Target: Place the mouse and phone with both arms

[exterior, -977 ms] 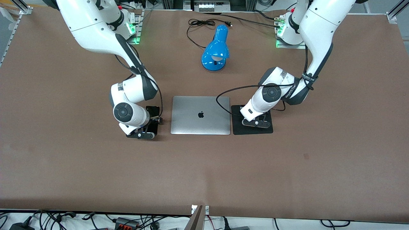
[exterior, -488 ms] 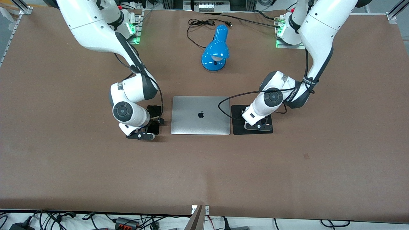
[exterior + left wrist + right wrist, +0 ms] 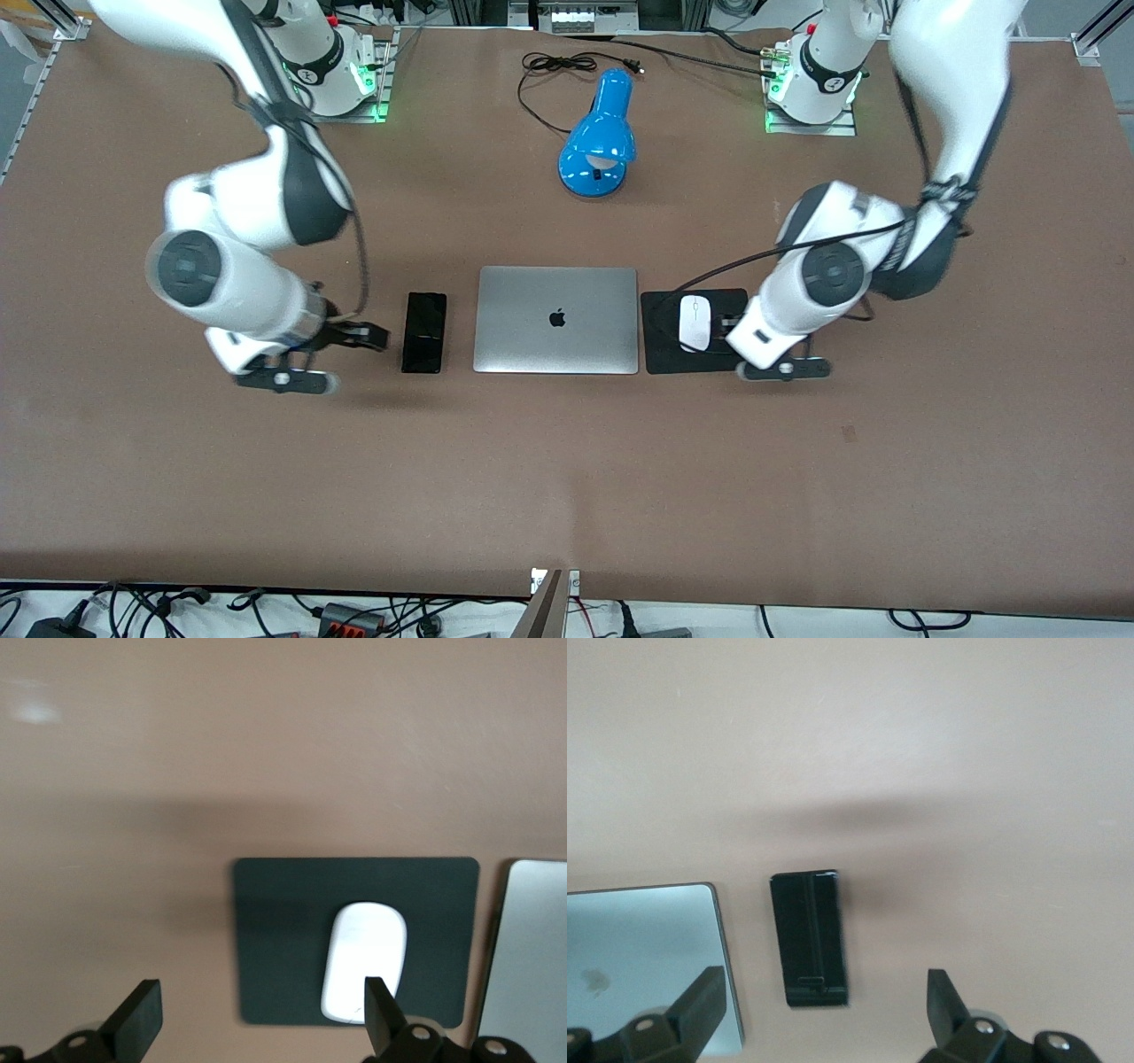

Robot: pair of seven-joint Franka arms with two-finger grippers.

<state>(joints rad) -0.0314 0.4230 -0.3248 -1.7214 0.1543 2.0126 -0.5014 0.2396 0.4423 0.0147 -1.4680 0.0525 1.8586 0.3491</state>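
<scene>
Both items looked placed, so the step in hand seemed to be the retreat. The mouse (image 3: 695,322) lay on the black mouse pad (image 3: 660,354), just beside the closed laptop (image 3: 555,319) toward the left arm's end of the table; the phone (image 3: 424,331) lay flat on the table just beside the laptop toward the right arm's end. The left gripper (image 3: 257,1028) hung over the pad's outer edge, fingers apart and holding nothing. The right gripper (image 3: 824,1014) hung above the bare table near the phone, fingers likewise spread and empty. The next move probably called only for lifting both arms clear. The blue lamp (image 3: 600,137) and its cord (image 3: 549,66) lay farther from the front camera, well apart, obstructing nothing.
</scene>
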